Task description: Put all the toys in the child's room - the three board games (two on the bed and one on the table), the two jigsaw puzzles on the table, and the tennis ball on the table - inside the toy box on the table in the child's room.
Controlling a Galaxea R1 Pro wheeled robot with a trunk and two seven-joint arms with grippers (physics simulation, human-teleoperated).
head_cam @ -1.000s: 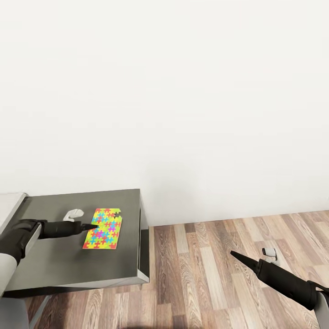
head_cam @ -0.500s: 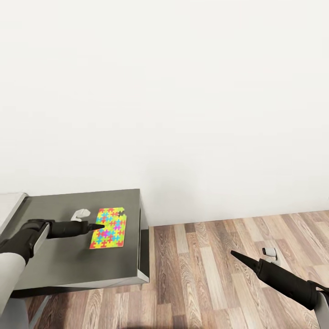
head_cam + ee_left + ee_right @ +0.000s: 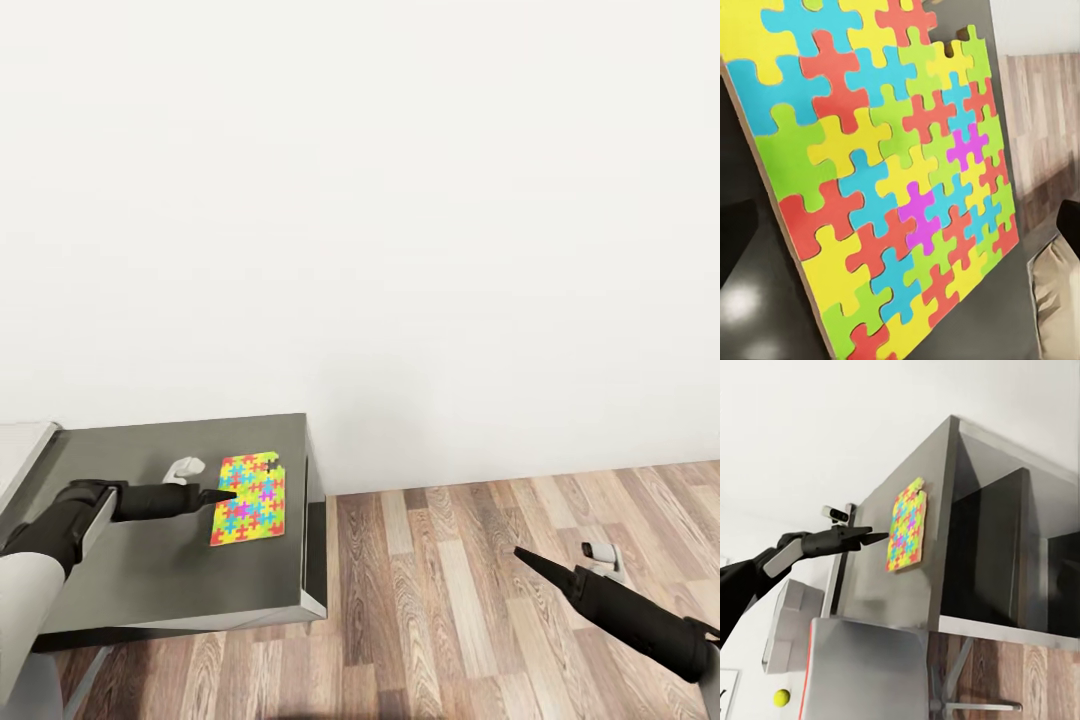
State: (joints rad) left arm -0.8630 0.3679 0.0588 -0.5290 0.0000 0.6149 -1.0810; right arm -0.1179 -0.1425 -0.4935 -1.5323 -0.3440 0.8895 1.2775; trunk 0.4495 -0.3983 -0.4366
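The jigsaw puzzle (image 3: 249, 498) has slid right, apparently pushed by the left end effector (image 3: 222, 495).

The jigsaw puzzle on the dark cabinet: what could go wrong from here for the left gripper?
The jigsaw puzzle lies flat near the dark cabinet edge, with the left gripper at its side. A further sideways push might slide it off onto the wood floor. Being so thin and flat, it may also be hard to grasp.
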